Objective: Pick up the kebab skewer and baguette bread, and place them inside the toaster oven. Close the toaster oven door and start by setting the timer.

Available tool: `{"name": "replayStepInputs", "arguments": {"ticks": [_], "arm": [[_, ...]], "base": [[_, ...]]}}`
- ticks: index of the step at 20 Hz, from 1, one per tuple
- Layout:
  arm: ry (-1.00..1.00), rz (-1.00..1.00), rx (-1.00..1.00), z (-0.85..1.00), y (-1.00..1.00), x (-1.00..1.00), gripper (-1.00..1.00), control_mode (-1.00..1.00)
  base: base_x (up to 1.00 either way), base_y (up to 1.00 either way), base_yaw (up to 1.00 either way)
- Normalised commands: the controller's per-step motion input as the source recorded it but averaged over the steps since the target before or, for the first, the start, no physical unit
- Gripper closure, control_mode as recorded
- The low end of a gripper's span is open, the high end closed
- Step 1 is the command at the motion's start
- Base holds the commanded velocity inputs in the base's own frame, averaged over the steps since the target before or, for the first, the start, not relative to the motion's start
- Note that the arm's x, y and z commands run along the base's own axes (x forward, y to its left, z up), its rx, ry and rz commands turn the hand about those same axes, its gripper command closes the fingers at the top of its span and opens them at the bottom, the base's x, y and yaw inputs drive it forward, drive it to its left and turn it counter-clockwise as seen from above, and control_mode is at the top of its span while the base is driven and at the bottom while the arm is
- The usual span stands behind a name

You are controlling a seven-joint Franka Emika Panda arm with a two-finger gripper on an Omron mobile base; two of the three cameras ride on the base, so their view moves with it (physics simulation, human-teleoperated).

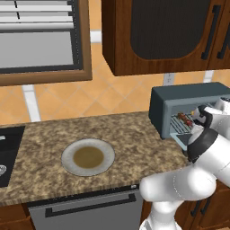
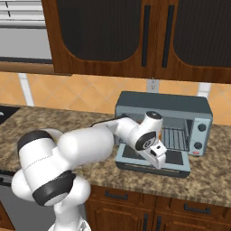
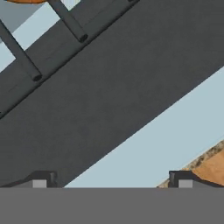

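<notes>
The slate blue-grey toaster oven (image 2: 180, 104) stands on the counter with its door (image 2: 176, 158) folded down flat. The kebab skewer (image 1: 183, 118) lies on the wire rack (image 2: 175, 139) inside. My gripper (image 2: 159, 159) hangs low over the open door, just in front of the oven mouth, fingers spread and holding nothing. In the hand view the gripper (image 3: 112, 181) faces the door's dark glass (image 3: 109, 100) at very close range. Rack bars (image 3: 19, 54) cross the top left of that view. An orange sliver, the baguette bread (image 3: 26, 1), shows at the upper edge.
A round plate (image 1: 88, 157) with nothing on it sits mid-counter, left of the oven. Two knobs (image 2: 200, 127) are on the oven's right panel. Dark wall cabinets (image 2: 135, 36) hang overhead. A cooktop (image 1: 6, 152) lies at the far left.
</notes>
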Motion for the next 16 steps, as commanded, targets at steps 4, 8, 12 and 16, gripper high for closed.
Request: {"name": "replayStepInputs", "arguments": {"ticks": [4,8,12,16], "arm": [[-0.08,-0.15,0.0,-0.06,0.0,0.5,-1.0,-1.0],[-0.13,-0.15,0.0,-0.12,0.22,0.3,-1.0,-1.0],[-0.16,-0.17,-0.02,-0.27,0.51,0.12,-1.0,-1.0],[-0.18,-0.16,-0.06,-0.35,0.47,0.14,-1.0,-1.0]], "base": [[0.0,0.0,0.0],[0.0,0.0,0.0],[0.0,0.0,0.0],[0.0,0.0,0.0]]}}
